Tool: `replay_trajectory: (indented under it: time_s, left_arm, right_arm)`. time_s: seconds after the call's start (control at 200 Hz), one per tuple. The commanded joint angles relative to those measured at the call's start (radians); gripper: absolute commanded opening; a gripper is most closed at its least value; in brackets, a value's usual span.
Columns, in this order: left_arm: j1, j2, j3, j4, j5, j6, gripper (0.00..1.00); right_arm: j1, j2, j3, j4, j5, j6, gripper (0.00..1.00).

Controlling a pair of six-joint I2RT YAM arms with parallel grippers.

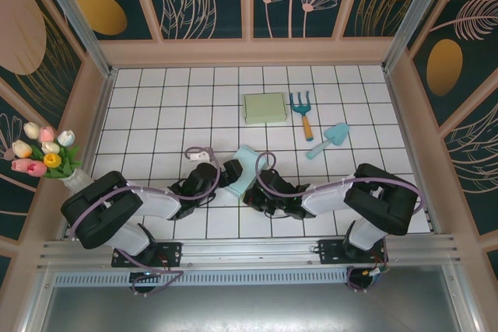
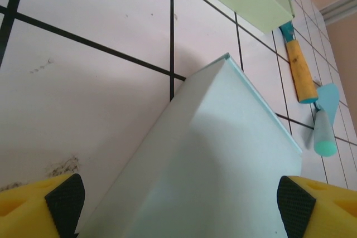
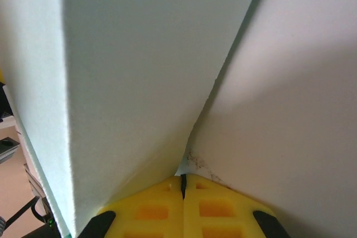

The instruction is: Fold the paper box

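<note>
**Paper box between both grippers, mid-table**

Landmark: paper box (image 1: 246, 167), pale blue. It lies on the white tiled table (image 1: 156, 114), partly raised, with one panel sloping up off the tiles.

Left gripper (image 1: 226, 175): immediately left of the box. In the left wrist view its jaws stand spread wide, the black pads (image 2: 66, 200) at either lower corner and the box's broad panel (image 2: 212, 154) lying between them. Cannot tell whether the pads touch the paper.

Right gripper (image 1: 261, 192): on the near-right side of the box. In the right wrist view the yellow fingertips (image 3: 150, 210) are pressed together with only a thin seam between them. The seam sits right at the low corner where the box's sloping panel (image 3: 139, 82) meets the table. Cannot tell whether any paper is caught in the seam.

Other items, all relative to the box:
- green box (image 1: 264, 107), beyond it, apart from it
- small rake (image 1: 303, 114) with orange handle, beyond and to the right, just past the green box
- blue trowel (image 1: 328, 140), to the right, near the rake
- tulip bunch (image 1: 45, 153), far left, at the table's edge
</note>
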Motion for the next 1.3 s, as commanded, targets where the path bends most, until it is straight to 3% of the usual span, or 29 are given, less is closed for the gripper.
replay_trajectory:
  time_s: [0.0, 0.215, 0.44, 0.596, 0.736, 0.826, 1.001, 1.176, 1.291]
  left_arm:
    - [-0.078, 0.022, 0.029, 0.023, 0.175, -0.139, 0.91]
    - [-0.072, -0.077, 0.153, -0.314, -0.055, -0.030, 0.93]
    - [-0.043, -0.243, 0.174, -0.556, -0.268, 0.014, 0.94]
    - [-0.036, -0.353, 0.126, -0.652, -0.338, -0.011, 0.95]
    - [-0.037, -0.449, 0.027, -0.584, -0.227, -0.049, 0.94]
    - [-0.040, -0.473, -0.020, -0.515, -0.139, -0.077, 0.91]
    - [-0.087, -0.489, -0.059, -0.407, -0.079, -0.131, 0.88]
    - [-0.104, -0.486, -0.088, -0.351, -0.070, -0.176, 0.87]
    - [-0.105, -0.481, -0.100, -0.334, -0.080, -0.190, 0.85]
  right_arm:
    - [0.006, 0.030, 0.050, 0.104, 0.028, -0.004, 0.00]
    - [0.007, 0.009, 0.039, 0.071, 0.056, -0.017, 0.00]
    - [0.006, -0.147, 0.003, -0.138, 0.222, -0.075, 0.00]
    - [0.007, -0.280, 0.023, -0.320, 0.367, -0.168, 0.14]
    - [-0.009, -0.344, 0.091, -0.455, 0.521, -0.357, 0.23]
    - [-0.045, -0.325, 0.149, -0.482, 0.532, -0.513, 0.25]
    - [-0.193, -0.231, 0.220, -0.416, 0.352, -0.752, 0.27]
    - [-0.281, -0.132, 0.277, -0.363, 0.233, -0.889, 0.44]
    - [-0.316, -0.057, 0.320, -0.348, 0.152, -0.937, 0.48]
